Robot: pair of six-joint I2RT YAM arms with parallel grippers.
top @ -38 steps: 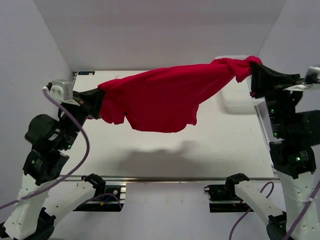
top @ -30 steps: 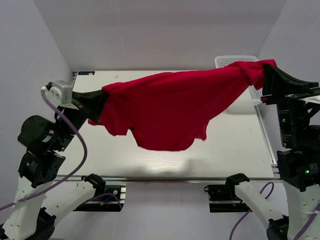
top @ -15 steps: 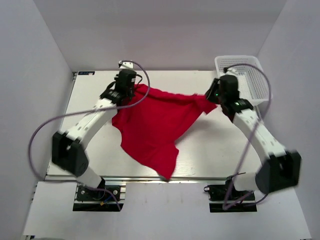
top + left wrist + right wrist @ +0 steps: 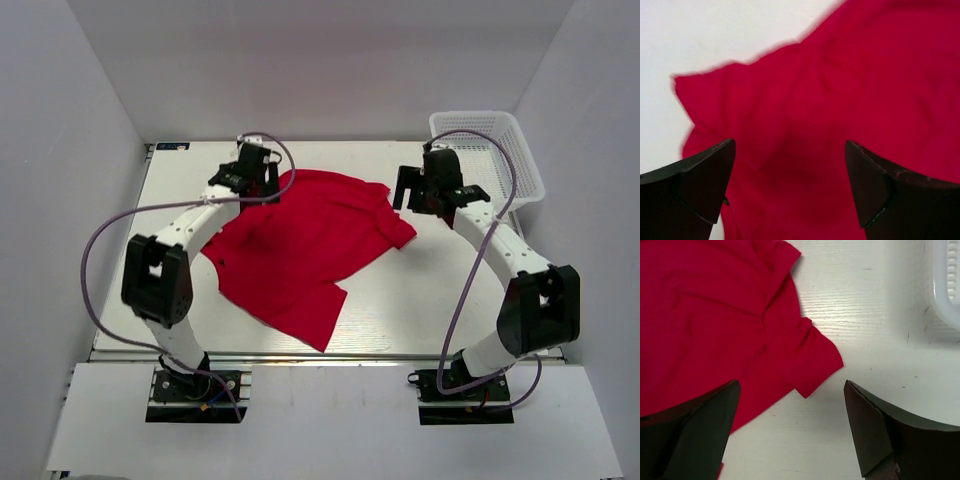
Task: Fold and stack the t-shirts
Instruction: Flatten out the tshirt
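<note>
The red t-shirt (image 4: 300, 250) lies spread on the white table, roughly flat, its lower corner reaching toward the near edge. My left gripper (image 4: 262, 180) hovers open over the shirt's far left corner; in the left wrist view red fabric (image 4: 840, 100) fills the space below the spread fingers, held by neither. My right gripper (image 4: 412, 190) stands open just past the shirt's far right sleeve (image 4: 810, 360), above bare table, with nothing between its fingers.
A white mesh basket (image 4: 495, 150) sits at the back right corner, close behind the right arm; its rim (image 4: 945, 285) shows in the right wrist view. White walls enclose the table on three sides.
Both arms swung the hanging shirt forward and down onto the table, then both grippers opened and let go. The shirt has settled flatter since half a second ago.
</note>
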